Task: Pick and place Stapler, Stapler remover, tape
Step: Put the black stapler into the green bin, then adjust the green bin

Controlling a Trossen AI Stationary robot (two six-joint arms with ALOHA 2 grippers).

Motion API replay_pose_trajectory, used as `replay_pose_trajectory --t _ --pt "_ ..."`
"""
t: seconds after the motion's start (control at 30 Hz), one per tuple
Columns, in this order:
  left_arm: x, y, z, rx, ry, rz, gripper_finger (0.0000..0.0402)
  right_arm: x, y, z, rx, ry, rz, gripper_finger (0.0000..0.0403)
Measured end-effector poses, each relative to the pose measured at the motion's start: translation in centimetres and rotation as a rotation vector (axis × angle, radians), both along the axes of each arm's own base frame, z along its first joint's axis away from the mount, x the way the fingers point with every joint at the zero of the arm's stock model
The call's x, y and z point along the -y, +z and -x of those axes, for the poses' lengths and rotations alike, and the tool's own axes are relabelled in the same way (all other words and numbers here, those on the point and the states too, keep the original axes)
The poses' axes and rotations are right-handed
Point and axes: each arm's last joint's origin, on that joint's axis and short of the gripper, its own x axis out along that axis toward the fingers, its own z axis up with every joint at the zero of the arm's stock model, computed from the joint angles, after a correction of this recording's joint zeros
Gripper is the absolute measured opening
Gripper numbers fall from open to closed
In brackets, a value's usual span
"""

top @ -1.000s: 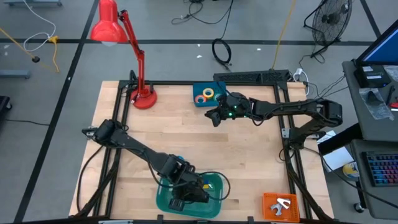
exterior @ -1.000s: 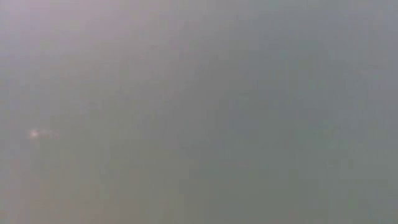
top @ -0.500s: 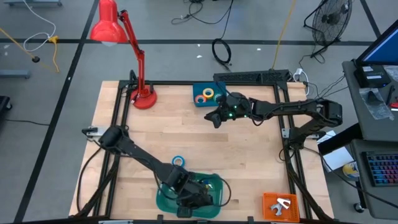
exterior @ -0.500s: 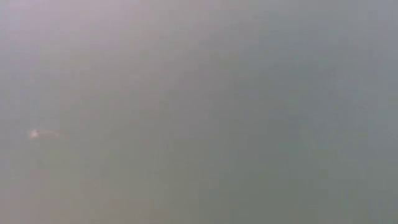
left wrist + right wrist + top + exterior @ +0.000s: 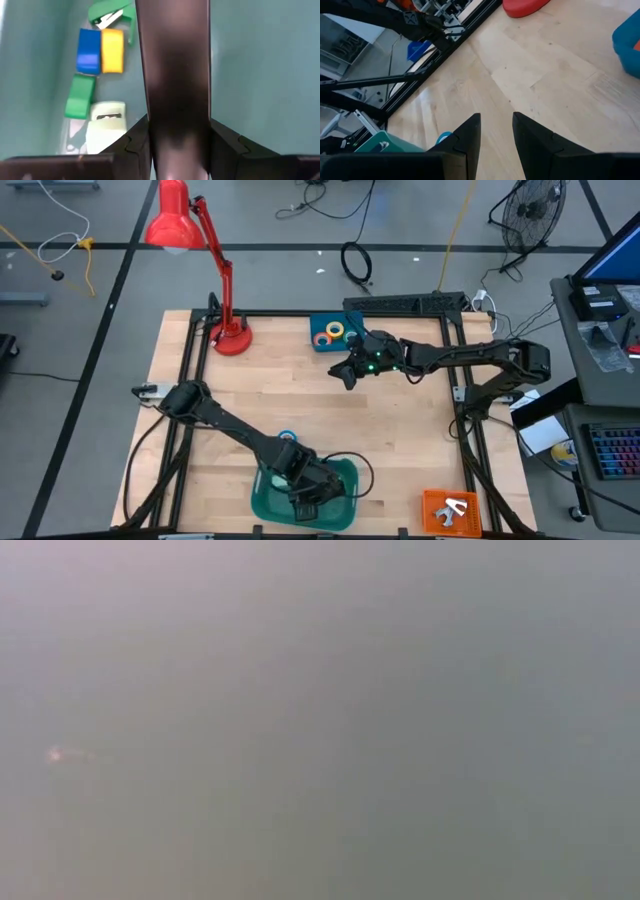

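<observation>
A long black stapler (image 5: 175, 75) is between the fingers of my left gripper (image 5: 308, 492), which is shut on it over the green tray (image 5: 262, 498) at the table's near edge. On the tray's floor lie a green stapler remover (image 5: 112, 14) and several small coloured blocks (image 5: 100, 50). A blue tape roll (image 5: 287, 437) lies flat on the table just beyond the tray. More tape rolls (image 5: 335, 332) sit in a blue tray at the far edge. My right gripper (image 5: 345, 373) hangs open above the table near that blue tray, with nothing between its fingers. The low view shows nothing. My left gripper pinches the stapler's two long sides (image 5: 150, 125) between its two fingers. The fingers slant steeply down from above, and the bar runs on past the fingertips, along them. Its far end points into the green tray; whether it touches the floor I cannot tell.
A red desk lamp (image 5: 228, 335) stands at the far left of the table. An orange tray (image 5: 450, 510) with metal parts sits at the near right corner. Bare wood lies between the two arms.
My left gripper has sunk toward the green tray with the stapler and shifted a little toward the near edge, rolling its wrist, so the stapler has turned with it. The blue tape roll beyond the tray has come into view from under the arm.
</observation>
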Motion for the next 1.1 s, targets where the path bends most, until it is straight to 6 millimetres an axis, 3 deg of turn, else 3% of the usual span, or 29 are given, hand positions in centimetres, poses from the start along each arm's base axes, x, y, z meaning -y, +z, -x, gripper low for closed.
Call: replay_pose_trajectory --t 0.07,0.2,0.3,0.67,0.93,1.1 --pt "0.0 0.0 0.0 -0.003 0.018 -0.009 0.0144 0.0 0.0 0.0 0.001 0.007 -0.001 0.0109" --pt "0.0 0.0 0.0 0.000 0.035 -0.018 0.0211 -0.1 0.0 0.0 0.002 0.028 -0.003 0.0109" --pt "0.1 0.0 0.1 -0.001 0.029 -0.012 0.0218 -0.1 0.0 0.0 -0.001 0.028 -0.003 0.0109" --pt "0.2 0.0 0.1 -0.007 -0.002 0.014 0.0065 0.0 0.0 0.0 -0.004 0.036 0.018 0.0109" --pt "0.3 1.0 -0.2 0.029 0.022 0.007 0.0045 0.0 -0.1 0.0 -0.004 0.037 0.019 0.0109" --pt "-1.0 3.4 -1.0 0.080 0.108 -0.080 0.0017 -0.1 -0.1 0.0 -0.004 0.045 0.016 0.0109"
